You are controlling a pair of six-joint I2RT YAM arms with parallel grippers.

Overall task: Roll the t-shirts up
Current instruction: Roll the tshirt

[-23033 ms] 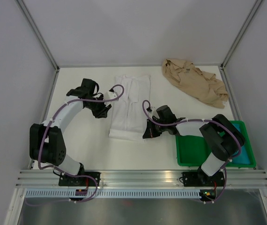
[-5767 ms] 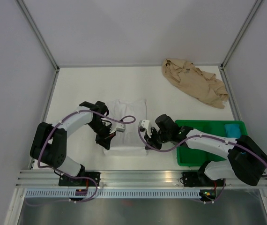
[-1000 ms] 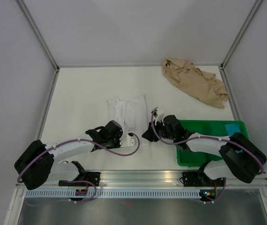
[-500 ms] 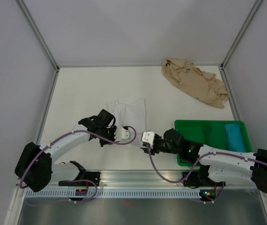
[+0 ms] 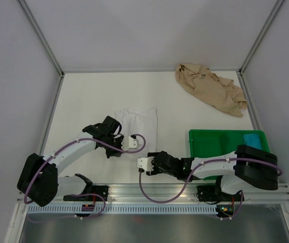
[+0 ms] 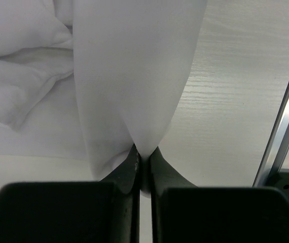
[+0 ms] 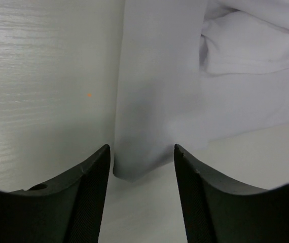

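The white t-shirt lies partly folded at mid-table, bunched into thick folds at its far part. My left gripper is shut on a corner of its near-left edge, and the cloth hangs taut from the pinch. At the shirt's near edge, my right gripper stands open, with a loose rounded corner of white cloth just ahead of its fingertips, not gripped. The tan t-shirt is crumpled at the far right.
A green tray stands at the near right with a blue cloth in it. The aluminium rail runs along the near edge, close behind both grippers. Grey walls enclose the table on three sides.
My right gripper has opened, let go of the white shirt and drawn back toward the near edge and leftward. The left gripper stays shut on the shirt and has moved closer to the rail.
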